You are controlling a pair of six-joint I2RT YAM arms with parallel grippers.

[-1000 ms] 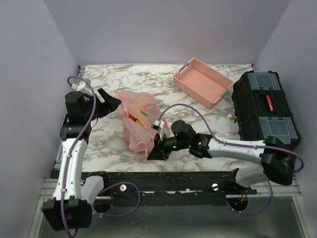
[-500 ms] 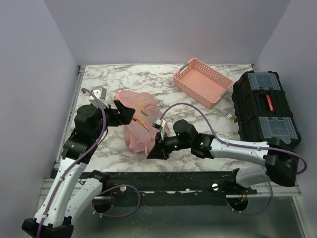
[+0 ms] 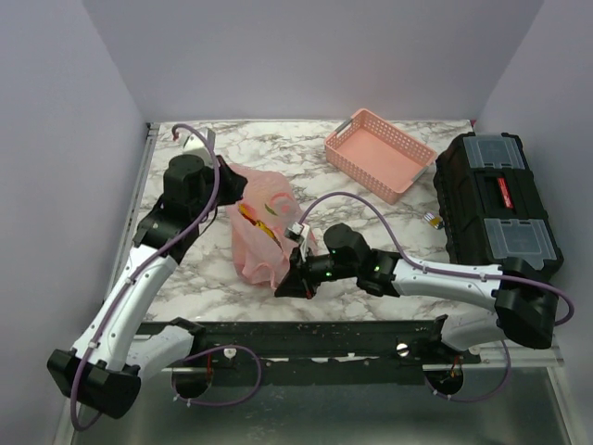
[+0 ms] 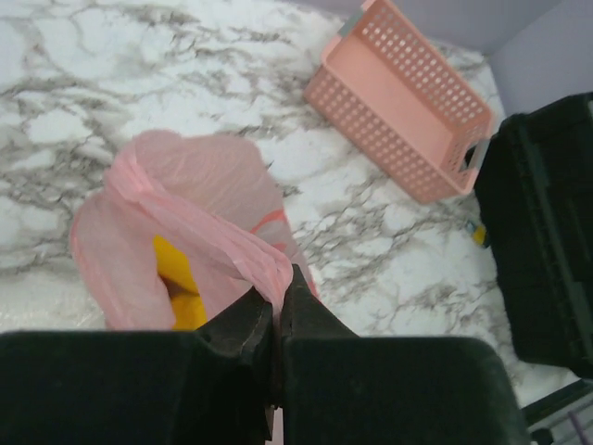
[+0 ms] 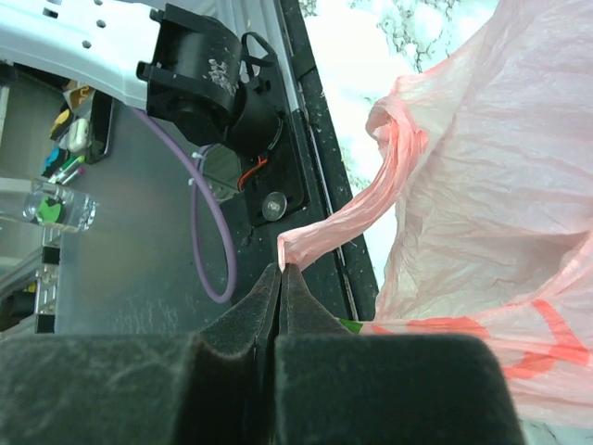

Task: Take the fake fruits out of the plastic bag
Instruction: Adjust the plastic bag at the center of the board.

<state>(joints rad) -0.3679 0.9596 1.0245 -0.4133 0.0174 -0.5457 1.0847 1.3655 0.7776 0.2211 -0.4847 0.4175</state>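
The pink plastic bag (image 3: 259,227) lies on the marble table between my two arms. My left gripper (image 4: 278,287) is shut on a bunched fold of the plastic bag (image 4: 199,218) at its far left rim. A yellow fake fruit (image 4: 178,287) shows through the bag's mouth; red and yellow fruits (image 3: 255,218) show inside from above. My right gripper (image 5: 281,272) is shut on a twisted handle of the plastic bag (image 5: 482,185) at its near end, just behind the table's front rail. Other fruits are hidden by the film.
A rigid pink lattice basket (image 3: 378,154) stands at the back right. A black toolbox (image 3: 498,204) lies along the right side, with a small yellow item (image 3: 432,219) next to it. The black front rail (image 3: 306,334) runs along the table's near edge.
My left arm moved a short way to the bag's far left side, and its gripper went from open to shut on the bag's rim. The right arm has hardly moved.
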